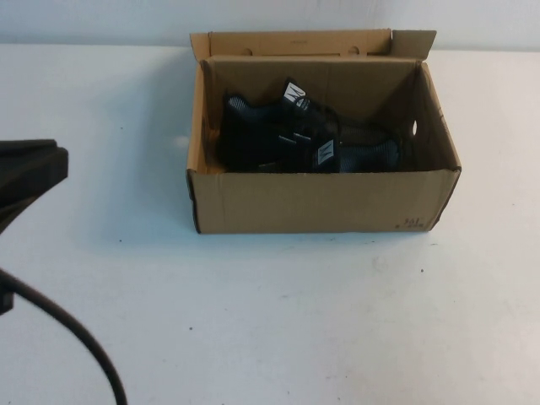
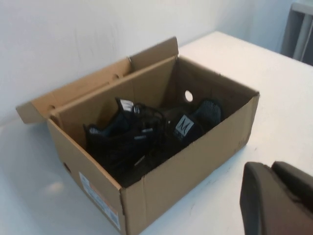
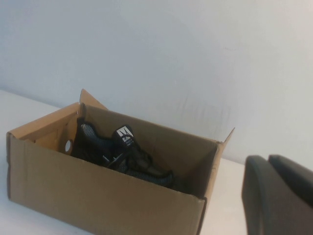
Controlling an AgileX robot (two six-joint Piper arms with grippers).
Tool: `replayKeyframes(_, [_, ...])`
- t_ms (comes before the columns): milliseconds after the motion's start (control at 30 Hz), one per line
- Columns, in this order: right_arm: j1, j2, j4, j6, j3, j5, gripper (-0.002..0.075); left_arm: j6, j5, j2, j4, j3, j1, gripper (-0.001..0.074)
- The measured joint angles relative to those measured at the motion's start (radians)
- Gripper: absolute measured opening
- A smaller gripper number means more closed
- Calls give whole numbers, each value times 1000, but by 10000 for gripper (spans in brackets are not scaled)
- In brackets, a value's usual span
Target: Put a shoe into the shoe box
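High view puts my left gripper [image 1: 29,169] near-left, clear of everything, fingers clenched on nothing. My right gripper [image 3: 279,196] is off to the right; it's shut on nothing. Farther back, two shoes [image 1: 325,135] already sit in the shoe box [image 1: 321,202]. Only risk I see: bumping that box.

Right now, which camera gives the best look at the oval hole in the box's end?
The left wrist view: the oval hole shows fully, lit, inside the shoe box. The high view shows it as a sliver; the right wrist view shows only the other end's hole.
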Motion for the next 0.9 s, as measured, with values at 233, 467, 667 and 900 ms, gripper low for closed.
replayKeyframes(233, [0,0,0,0,0,6,-16,-196,-24,-178,104,0,-52,-1])
replayKeyframes(467, [0,0,2,0,0,6,-16,-594,-310,-369,411,93,-71,-1])
replayKeyframes(667, [0,0,2,0,0,6,-16,-1166,-531,-495,936,355,-71,-1])
replayKeyframes(900, [0,0,2,0,0,6,-16,-1282,-549,-601,1113,633,-71,-1])
